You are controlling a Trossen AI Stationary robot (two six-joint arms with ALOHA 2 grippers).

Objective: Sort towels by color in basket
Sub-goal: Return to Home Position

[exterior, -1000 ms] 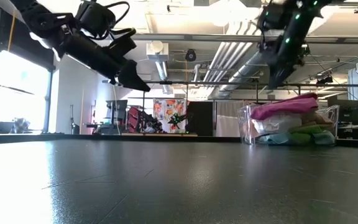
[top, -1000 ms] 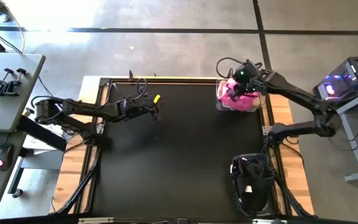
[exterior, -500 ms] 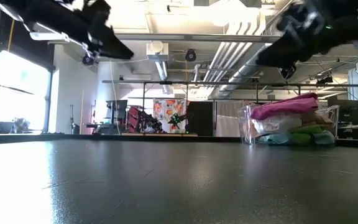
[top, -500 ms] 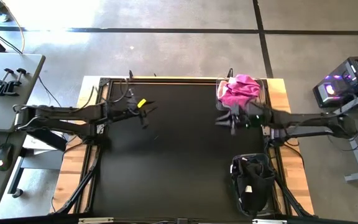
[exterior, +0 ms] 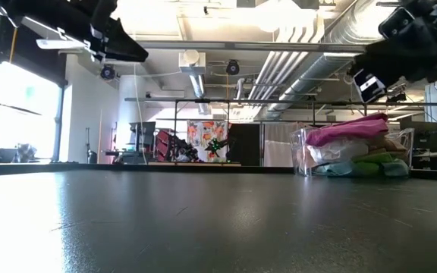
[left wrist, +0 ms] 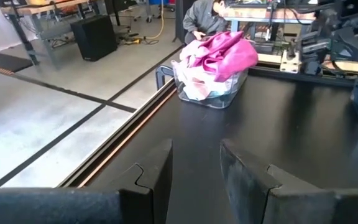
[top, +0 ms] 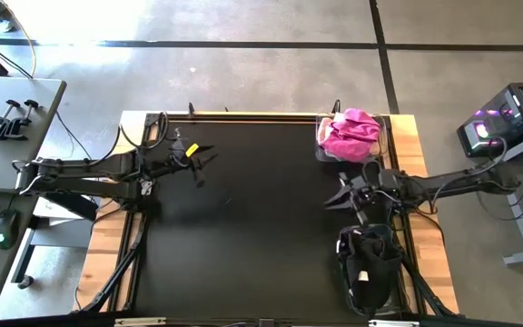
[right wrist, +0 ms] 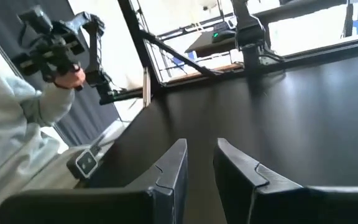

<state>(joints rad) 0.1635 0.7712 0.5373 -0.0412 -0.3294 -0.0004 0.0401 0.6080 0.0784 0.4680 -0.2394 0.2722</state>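
Note:
The towels fill a clear basket at the table's far right. A magenta towel lies on top; cream, pale blue and green ones show beneath it through the wall. A dark basket at the near right holds dark cloth. My right gripper hangs level between the two baskets, pointing toward the table's left, open with nothing between its fingers. My left gripper floats over the far left of the table, open and empty.
The black mat spreads bare between the arms. Wooden table edges frame it. A person's sleeve and hand show beyond the table's near edge, and another person sits behind the clear basket.
My right gripper has left the top of the clear basket, swung down and toward the near edge, and tipped from pointing down to level. The magenta towel stays on the pile. My left gripper has drawn back toward the table's left edge and risen.

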